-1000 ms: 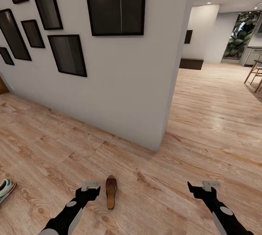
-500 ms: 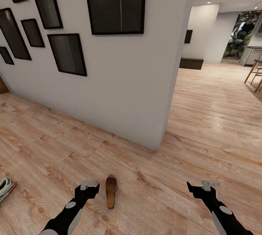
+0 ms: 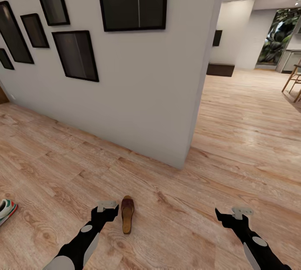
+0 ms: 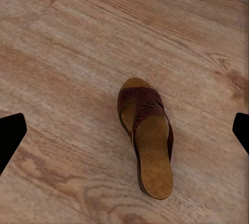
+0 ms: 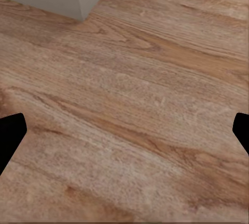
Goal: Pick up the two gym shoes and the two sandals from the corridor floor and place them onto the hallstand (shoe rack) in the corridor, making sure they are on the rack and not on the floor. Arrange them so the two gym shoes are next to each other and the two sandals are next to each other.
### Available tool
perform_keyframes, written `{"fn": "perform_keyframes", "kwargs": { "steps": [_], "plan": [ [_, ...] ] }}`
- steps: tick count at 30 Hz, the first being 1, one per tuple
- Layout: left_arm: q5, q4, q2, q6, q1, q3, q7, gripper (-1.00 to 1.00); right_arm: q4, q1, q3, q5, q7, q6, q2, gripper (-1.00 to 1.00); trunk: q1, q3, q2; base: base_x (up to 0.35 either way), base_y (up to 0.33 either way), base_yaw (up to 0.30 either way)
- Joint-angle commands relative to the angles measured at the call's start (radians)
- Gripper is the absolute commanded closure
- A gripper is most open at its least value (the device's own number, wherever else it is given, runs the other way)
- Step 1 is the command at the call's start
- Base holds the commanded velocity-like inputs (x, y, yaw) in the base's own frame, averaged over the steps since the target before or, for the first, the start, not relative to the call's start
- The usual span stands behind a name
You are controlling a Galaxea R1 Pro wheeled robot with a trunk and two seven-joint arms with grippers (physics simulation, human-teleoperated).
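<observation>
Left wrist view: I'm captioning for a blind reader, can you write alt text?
A single brown sandal with a dark strap lies flat on the wood-plank floor, between the left hand's two wide-open dark fingertips.

Both arms are glossy black with pale grey oval panels — each end effector, left [image 3: 109, 210] and right [image 3: 231, 215], carries a small light-grey block above black fingers.

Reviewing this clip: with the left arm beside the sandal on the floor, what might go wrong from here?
1. The left gripper sits beside the sandal, not over it; closing from there may nudge or miss it.
2. The sandal lies flat on the corridor floor, so the fingers may scrape the planks.
3. The gym shoe is cut off at the picture's edge and may get overlooked.
</observation>
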Motion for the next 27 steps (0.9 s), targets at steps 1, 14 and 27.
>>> {"fn": "perform_keyframes", "kwargs": {
  "steps": [1, 14, 27],
  "plan": [
    [-0.003, 0.001, -0.003, -0.003, -0.002, 0.005, -0.003, -1.00, 0.001, -0.001, -0.005, -0.002, 0.008, -0.003, 0.000, -1.00, 0.004, -0.006, -0.008, 0.000, 0.000, 0.000],
    [-0.006, 0.002, -0.011, -0.004, 0.003, 0.002, -0.003, -1.00, 0.000, -0.001, -0.005, -0.002, 0.007, -0.003, -0.002, -1.00, 0.054, -0.067, -0.099, 0.000, 0.000, 0.000],
    [-0.005, 0.002, -0.013, -0.005, 0.005, 0.003, -0.004, -1.00, 0.000, -0.001, -0.005, -0.002, 0.007, -0.003, -0.003, -1.00, 0.086, -0.132, -0.156, 0.000, 0.000, -0.003]
  ]
}}
